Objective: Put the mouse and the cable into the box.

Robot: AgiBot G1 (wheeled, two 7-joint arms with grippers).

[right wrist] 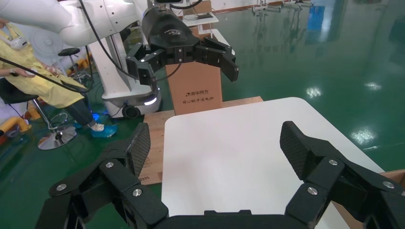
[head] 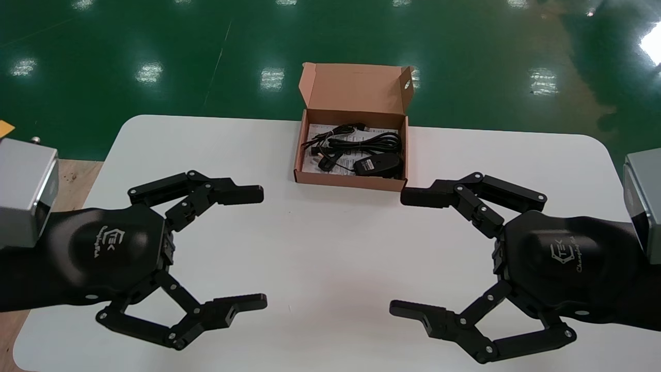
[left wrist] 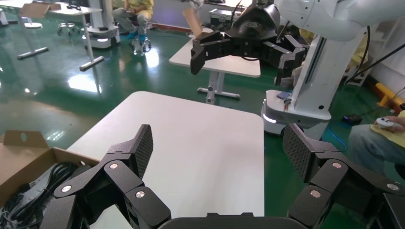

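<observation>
The white surface [head: 330, 248] carries an open cardboard box [head: 349, 183] at its 12 o'clock edge, with the lid [head: 353, 88] standing up on the far side against the green floor [head: 155, 51]. Inside the box a black computer mouse [head: 379, 165] lies at about 5 o'clock, close against the near wall and the right-hand wall. The black cable [head: 364, 141] is loosely coiled from the centre toward 12 o'clock, its plug end trailing toward 10 o'clock. Both rest on a printed leaflet [head: 313, 136] that lines the bottom of the box. The left pincer [head: 262, 247] hovers over the surface at about 8 o'clock, spread wide with nothing between its fingers, which point toward 3 o'clock. The right pincer [head: 397, 252] hovers at about 4 o'clock, equally wide apart and holding nothing, its fingers pointing toward 9 o'clock, so the two face each other across bare surface. The upper finger of the right pincer reaches close to the box's near right corner; whether it touches cannot be told. The left pincer is well apart from the box.
</observation>
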